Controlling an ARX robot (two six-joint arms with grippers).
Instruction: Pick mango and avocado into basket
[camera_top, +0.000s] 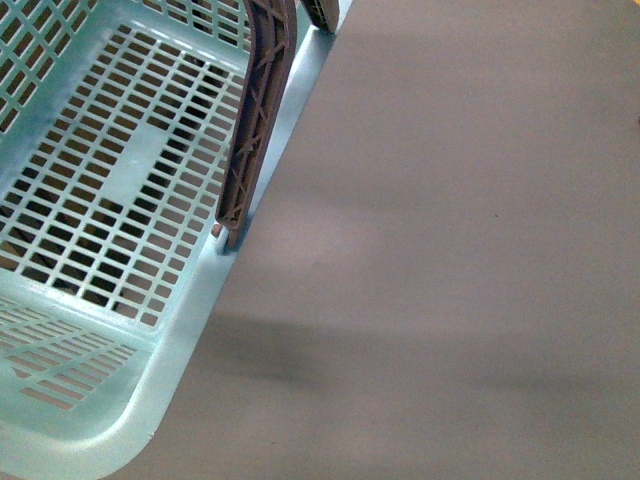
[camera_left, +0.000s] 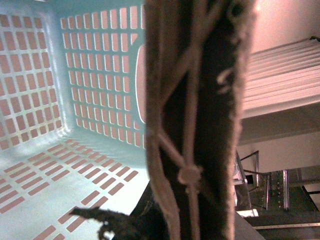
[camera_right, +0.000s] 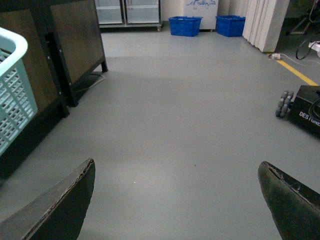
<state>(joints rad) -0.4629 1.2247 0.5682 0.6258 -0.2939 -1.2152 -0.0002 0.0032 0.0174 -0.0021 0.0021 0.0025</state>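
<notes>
The light teal perforated basket (camera_top: 110, 200) fills the left of the front view, and nothing shows inside it. Its brown-grey handle (camera_top: 255, 110) stands upright along the near rim. In the left wrist view the same handle (camera_left: 195, 110) runs close past the camera, and my left gripper (camera_left: 165, 220) is shut on it, with the basket's wall (camera_left: 95, 70) behind. My right gripper (camera_right: 177, 170) hangs open over bare grey floor, nothing between its fingers (camera_right: 75, 195). The mango and the avocado are out of view.
The basket's corner (camera_right: 12, 90) shows in the right wrist view beside a dark wooden cabinet (camera_right: 70, 35). Two blue crates (camera_right: 185, 25) stand far back, a wheeled black box (camera_right: 305, 107) at one side, and grey floor (camera_top: 450, 250) lies beside the basket.
</notes>
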